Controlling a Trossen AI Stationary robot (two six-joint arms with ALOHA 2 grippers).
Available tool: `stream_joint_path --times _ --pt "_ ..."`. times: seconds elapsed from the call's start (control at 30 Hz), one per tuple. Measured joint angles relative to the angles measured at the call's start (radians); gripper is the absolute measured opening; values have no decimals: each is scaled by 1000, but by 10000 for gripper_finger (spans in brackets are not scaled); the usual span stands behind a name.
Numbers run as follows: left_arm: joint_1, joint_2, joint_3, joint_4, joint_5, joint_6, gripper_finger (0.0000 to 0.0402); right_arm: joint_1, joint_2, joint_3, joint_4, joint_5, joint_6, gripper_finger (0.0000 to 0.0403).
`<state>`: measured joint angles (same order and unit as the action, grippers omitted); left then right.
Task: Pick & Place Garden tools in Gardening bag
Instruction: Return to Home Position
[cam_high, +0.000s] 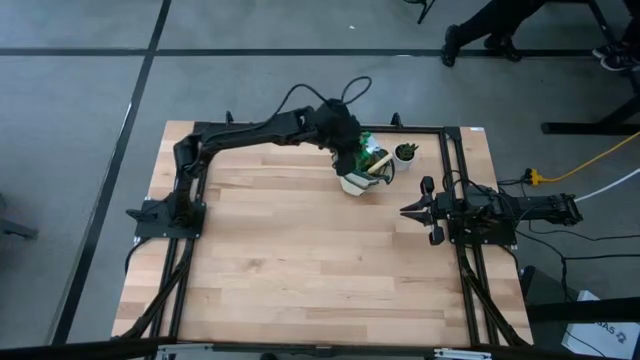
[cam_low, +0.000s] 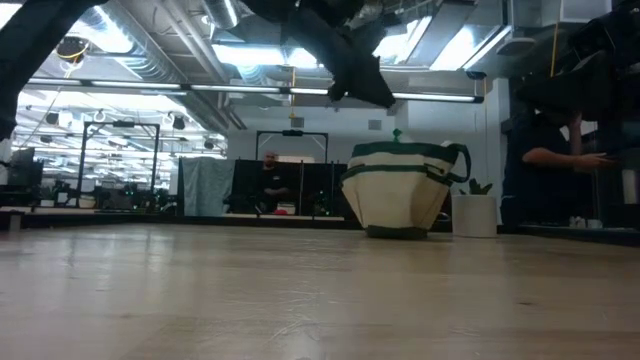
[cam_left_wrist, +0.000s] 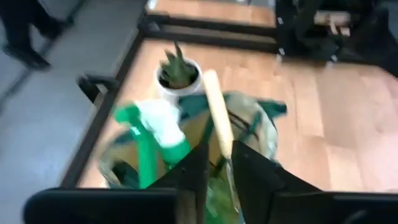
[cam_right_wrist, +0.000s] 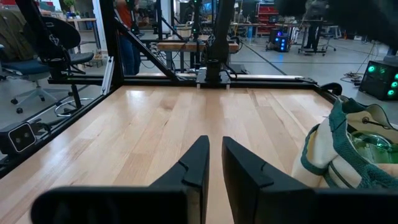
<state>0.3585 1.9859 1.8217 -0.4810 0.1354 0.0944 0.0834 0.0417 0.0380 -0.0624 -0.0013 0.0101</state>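
The olive-and-beige gardening bag (cam_high: 357, 175) stands on its dark green base at the table's far side and also shows in the low view (cam_low: 398, 190). A green-and-white sprayer (cam_left_wrist: 155, 130) and a wooden tool handle (cam_left_wrist: 214, 109) stick up out of its mouth. My left gripper (cam_left_wrist: 219, 168) hangs above the bag's mouth with its fingers a narrow gap apart. The handle shows through that gap, below it. In the low view the left gripper (cam_low: 375, 90) is clear above the bag. My right gripper (cam_high: 406, 210) waits shut at the table's right side, empty. The trowel's blade, the shears and the scoop are hidden.
A small white pot with a green plant (cam_high: 405, 153) stands just to the right of the bag, close to the table's far edge. Bare wooden tabletop (cam_high: 300, 260) lies near and left of the bag. People show in the room beyond the table.
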Motion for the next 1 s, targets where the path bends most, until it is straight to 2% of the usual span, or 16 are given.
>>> stream_joint_path --times 0.27,0.73,1.0 --pt "-29 -35 0 19 -23 0 4 0 0 0 0 0 0 48" --pt "-172 -87 1 45 -53 -4 2 0 0 0 0 0 0 48" --pt "-196 -110 1 -50 -65 37 2 0 0 0 0 0 0 47"
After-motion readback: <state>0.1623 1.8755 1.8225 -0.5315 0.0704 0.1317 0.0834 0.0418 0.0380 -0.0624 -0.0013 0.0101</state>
